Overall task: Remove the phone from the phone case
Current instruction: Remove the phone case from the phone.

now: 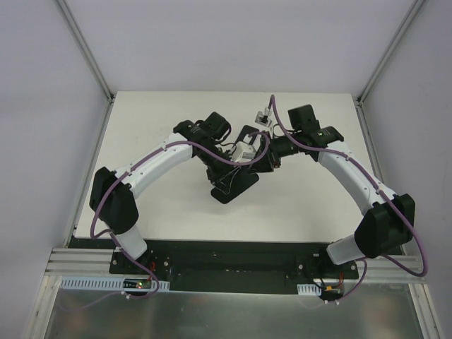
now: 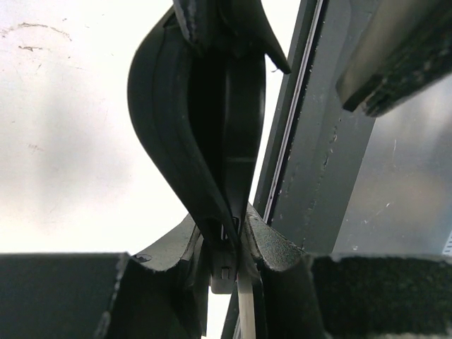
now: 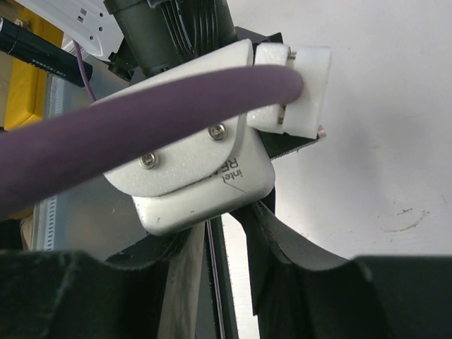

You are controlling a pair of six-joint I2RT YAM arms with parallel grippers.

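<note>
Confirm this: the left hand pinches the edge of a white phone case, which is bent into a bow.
Not right. The phone case is black, not white; the left wrist view shows it. The rest holds: the left hand pinches its edge and it is bent into a bow.

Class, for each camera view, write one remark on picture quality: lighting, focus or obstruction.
Top external: even, soft light, sharp, only faint shadows on the table. Left wrist: table overexposed to white, phone case a close, dark near-silhouette. Right wrist: purple cable looms blurred across the foreground.
</note>
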